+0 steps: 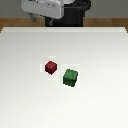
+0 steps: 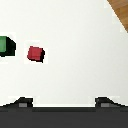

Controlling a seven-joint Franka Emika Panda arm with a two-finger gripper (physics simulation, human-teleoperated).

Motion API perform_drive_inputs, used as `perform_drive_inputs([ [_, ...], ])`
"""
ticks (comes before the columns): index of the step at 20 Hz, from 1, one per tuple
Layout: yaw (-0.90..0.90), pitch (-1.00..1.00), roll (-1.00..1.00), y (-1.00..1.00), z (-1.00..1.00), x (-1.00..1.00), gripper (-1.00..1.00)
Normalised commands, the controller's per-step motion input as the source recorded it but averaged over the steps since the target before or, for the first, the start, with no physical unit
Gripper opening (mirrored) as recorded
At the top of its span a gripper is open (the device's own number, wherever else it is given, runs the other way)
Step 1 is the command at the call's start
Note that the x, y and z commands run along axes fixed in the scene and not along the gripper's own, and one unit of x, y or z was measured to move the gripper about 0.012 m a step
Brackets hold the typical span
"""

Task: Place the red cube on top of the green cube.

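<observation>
1. The white bench (image 1: 30,95) spreads wide, its far edge meeting a wooden floor (image 1: 15,24); bare surface surrounds both cubes.
2. The gripper (image 2: 64,102) hangs high near the far edge, fingertips (image 2: 22,102) spread apart, holding nothing.
3. The green cube (image 1: 70,77) sits mid-bench, matte, dark.
4. The red cube (image 1: 50,67), slightly smaller, rests just beside it, toward the exterior view's left, not touching.

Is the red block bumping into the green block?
Apart. In the exterior view, a strip of white table shows between the red cube and the green cube. The wrist view shows the same gap.
</observation>
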Motion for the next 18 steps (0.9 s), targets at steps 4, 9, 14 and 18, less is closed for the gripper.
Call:
perform_drive_inputs([
  [4,-0.23,0.00,0.00,0.00,-0.25,0.00,1.00],
  [9,0.00,0.00,0.00,0.00,-0.40,0.00,1.00],
  [14,0.00,0.00,0.00,0.00,-0.20,0.40,1.00],
  [18,0.00,0.00,0.00,0.00,0.00,1.00,1.00],
])
